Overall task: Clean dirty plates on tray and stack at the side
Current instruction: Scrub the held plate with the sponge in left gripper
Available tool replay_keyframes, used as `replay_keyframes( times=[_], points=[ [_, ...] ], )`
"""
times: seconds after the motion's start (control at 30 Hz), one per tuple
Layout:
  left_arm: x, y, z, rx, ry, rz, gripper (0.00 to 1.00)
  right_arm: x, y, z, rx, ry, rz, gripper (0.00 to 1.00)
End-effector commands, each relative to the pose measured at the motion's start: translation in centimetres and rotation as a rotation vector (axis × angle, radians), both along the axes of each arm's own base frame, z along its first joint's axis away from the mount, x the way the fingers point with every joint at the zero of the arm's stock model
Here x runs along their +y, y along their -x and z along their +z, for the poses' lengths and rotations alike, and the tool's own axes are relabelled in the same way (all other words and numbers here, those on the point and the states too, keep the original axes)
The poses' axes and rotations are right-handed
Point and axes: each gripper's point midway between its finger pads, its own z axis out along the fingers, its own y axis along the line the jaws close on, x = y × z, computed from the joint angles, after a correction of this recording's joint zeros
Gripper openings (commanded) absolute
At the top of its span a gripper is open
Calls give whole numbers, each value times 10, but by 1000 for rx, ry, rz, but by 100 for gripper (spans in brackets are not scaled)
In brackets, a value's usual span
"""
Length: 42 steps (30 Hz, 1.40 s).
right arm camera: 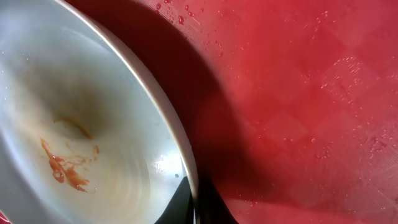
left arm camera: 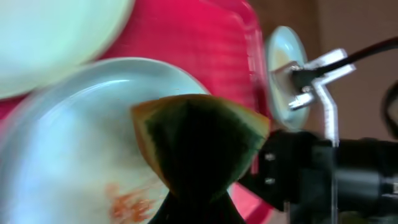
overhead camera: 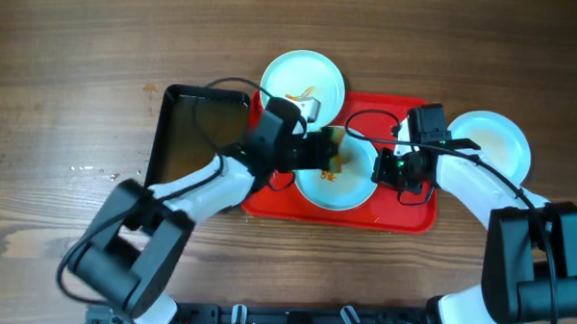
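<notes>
The black tray [overhead camera: 198, 130] lies on the bench [overhead camera: 61, 58], just beside the left end of the red tray [overhead camera: 383, 215]. The left gripper [overhead camera: 320, 152] is clamped on a yellow-green sponge [overhead camera: 336, 159] over the middle plate [overhead camera: 338, 190], which sits on the red tray with sauce smears. A second smeared plate [overhead camera: 303, 78] overlaps the tray's far edge. The right gripper [overhead camera: 382, 172] pinches the middle plate's right rim. A third plate [overhead camera: 501, 136] lies on the bench to the right of the tray.

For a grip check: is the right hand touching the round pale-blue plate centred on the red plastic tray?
Touching. Right wrist view shows the right hand pinching the round pale-blue plate at its rim.
</notes>
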Motion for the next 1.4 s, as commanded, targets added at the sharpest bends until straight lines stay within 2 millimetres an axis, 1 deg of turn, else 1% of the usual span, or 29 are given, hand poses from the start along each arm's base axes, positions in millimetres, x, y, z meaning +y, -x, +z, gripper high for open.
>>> replay_keyframes(
  times=[0.0,0.1,0.23,0.4,0.5,0.73,0.87,0.97,1.03,1.1,1.17,1.2,1.23,1.3,1.37],
  points=[
    [-22,9,-1,135,135,-27,4,-26,16,-24,64,143,-20,4],
    [-28,9,-11,153,145,-23,4,-26,16,-24,65,142,-20,4],
    [-38,14,-27,171,137,-21,4,-25,16,-24,64,139,-19,4],
    [-34,11,-47,176,86,23,4,-25,16,-24,64,139,-19,4],
    [-35,9,-48,166,80,33,4,-25,16,-24,64,139,-19,4],
    [-40,13,-50,151,66,32,4,-25,16,-24,64,139,-19,4],
    [-38,9,-54,126,36,70,4,-25,16,-24,63,139,-19,4],
    [-35,6,-66,118,0,96,4,-25,16,-24,64,139,-19,4],
    [-36,10,-76,126,-20,95,4,-25,16,-24,64,139,-19,4],
    [-36,13,-80,132,-30,88,4,-25,16,-24,64,139,-19,4],
    [-26,13,-88,164,-62,104,4,-25,16,-24,64,139,-18,4],
    [-14,11,-95,194,-92,125,4,-25,15,-24,61,139,-19,4],
    [-7,10,-97,194,-116,121,4,-25,15,-24,60,139,-19,4],
    [6,11,-95,178,-163,96,4,-25,15,-24,60,139,-20,4],
    [17,14,-84,172,-201,82,4,-25,14,-24,57,138,-20,4]
  ],
)
